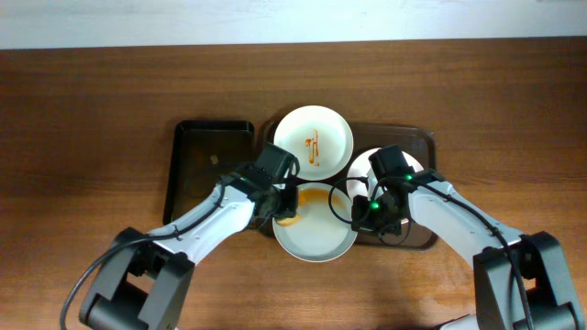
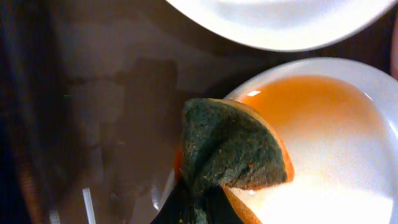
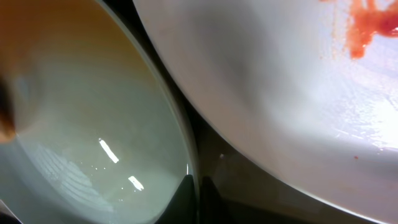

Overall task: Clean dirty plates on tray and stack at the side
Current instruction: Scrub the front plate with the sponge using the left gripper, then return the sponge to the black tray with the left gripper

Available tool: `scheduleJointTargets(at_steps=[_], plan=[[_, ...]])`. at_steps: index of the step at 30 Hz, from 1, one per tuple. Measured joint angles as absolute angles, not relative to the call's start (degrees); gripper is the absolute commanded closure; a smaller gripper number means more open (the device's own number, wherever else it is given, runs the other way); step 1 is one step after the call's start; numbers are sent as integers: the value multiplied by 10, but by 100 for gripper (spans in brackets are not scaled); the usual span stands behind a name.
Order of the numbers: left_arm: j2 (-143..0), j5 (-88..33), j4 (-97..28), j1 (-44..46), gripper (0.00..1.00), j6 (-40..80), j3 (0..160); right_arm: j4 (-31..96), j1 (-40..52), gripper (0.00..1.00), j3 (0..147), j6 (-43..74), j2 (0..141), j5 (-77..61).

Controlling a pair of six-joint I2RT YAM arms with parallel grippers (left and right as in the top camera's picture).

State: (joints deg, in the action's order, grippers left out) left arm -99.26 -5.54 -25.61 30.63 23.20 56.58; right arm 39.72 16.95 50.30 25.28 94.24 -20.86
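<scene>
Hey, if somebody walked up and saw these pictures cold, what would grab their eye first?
The left gripper presses a dark green sponge onto the front plate, with an orange sauce smear spread beside it. Behind that, the rear plate carries an orange squiggle. The right gripper pinches the front plate's right rim, all on the brown tray.

Dark brown wooden table [image 1: 83, 119] with fine grain, evenly lit, pale white strip [image 1: 275, 20] along the far edge.
</scene>
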Motion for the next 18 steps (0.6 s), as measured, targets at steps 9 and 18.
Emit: scheduleJointTargets(at_steps=[9, 18], plan=[[-857, -31, -281, 271, 100, 234, 571, 401, 170, 73, 504, 252, 942, -208], [-853, -6, -346, 103, 100, 232, 573, 398, 183, 96, 504, 250, 943, -207]])
